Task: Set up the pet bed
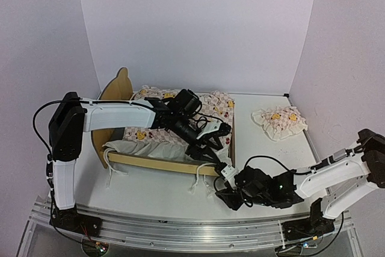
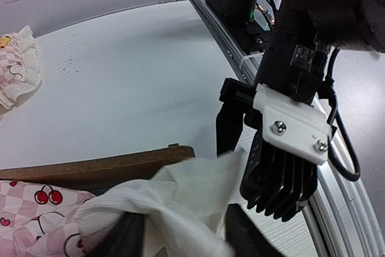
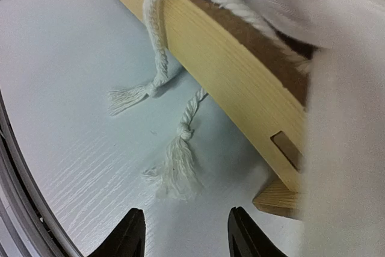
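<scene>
White table [image 1: 156, 191], plain, perhaps lilac walls [image 1: 198, 22]

**A:** Where could a hand pass?

**B:** Over the bare table [image 1: 255, 142] between the bed [image 1: 150, 162] and the pillow [image 1: 278, 122]. The strip in front of the bed's near rail, towards the left, is also free.

**A:** And the near right corner?

**B:** Crowded. The left gripper [image 2: 183, 239] and right gripper [image 3: 183, 233] stand close together there. The quilt's ruffle [image 2: 180, 191] bunches over the corner, tasselled cords [image 3: 174, 161] trail onto the table, and the left arm [image 1: 114, 112] spans the bed.
</scene>
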`<state>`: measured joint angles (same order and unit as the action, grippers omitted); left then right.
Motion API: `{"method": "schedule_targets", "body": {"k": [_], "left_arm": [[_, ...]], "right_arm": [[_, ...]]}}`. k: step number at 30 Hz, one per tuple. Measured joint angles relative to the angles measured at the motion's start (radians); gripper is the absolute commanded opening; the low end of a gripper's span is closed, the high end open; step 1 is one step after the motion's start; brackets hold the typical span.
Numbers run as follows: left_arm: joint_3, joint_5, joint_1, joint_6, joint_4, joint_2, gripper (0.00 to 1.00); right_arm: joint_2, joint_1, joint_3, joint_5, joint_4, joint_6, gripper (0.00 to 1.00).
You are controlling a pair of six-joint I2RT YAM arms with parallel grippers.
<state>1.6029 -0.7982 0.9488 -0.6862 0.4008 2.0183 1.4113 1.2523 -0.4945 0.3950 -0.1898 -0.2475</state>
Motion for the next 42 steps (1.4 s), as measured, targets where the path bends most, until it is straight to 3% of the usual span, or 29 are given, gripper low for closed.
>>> {"method": "schedule_targets", "body": {"k": [6,10,12,14,18,23,28,38,42], "left_arm": [[-0.109,-0.050,-0.057,0.012,-0.040,-0.096,0.85],[-0.324,-0.047,-0.115,0.064,-0.128,-0.330,0.79],[-0.457,-0.004,-0.119,0.124,-0.216,-0.472,0.69],[-0.685,0.108,-0.067,0.202,-0.375,-0.679,0.60],[-0.925,0.265,0.079,0.355,-0.523,-0.834,0.58],[-1.054,0.519,0.205,0.554,-0.639,-0.701,0.64],[-1.037,0.735,0.249,0.673,-0.764,-0.457,0.67],[-0.956,0.882,0.267,0.748,-0.952,-0.215,0.63],[-0.945,0.895,0.270,0.764,-0.992,-0.150,0.51]], "right_arm": [[0.097,0.045,-0.013,0.023,-0.030,0.001,0.54],[0.155,0.047,-0.023,0.067,-0.066,0.001,0.56],[0.174,0.047,-0.028,0.094,-0.082,-0.001,0.56],[0.192,0.047,-0.037,0.120,-0.100,-0.010,0.57],[0.224,0.047,-0.044,0.128,-0.142,-0.041,0.58],[0.239,0.047,-0.044,0.118,-0.167,-0.061,0.59],[0.269,0.047,-0.044,0.117,-0.216,-0.059,0.56],[0.317,0.047,-0.046,0.130,-0.266,-0.100,0.20],[0.317,0.047,-0.039,0.129,-0.275,-0.103,0.07]]}}
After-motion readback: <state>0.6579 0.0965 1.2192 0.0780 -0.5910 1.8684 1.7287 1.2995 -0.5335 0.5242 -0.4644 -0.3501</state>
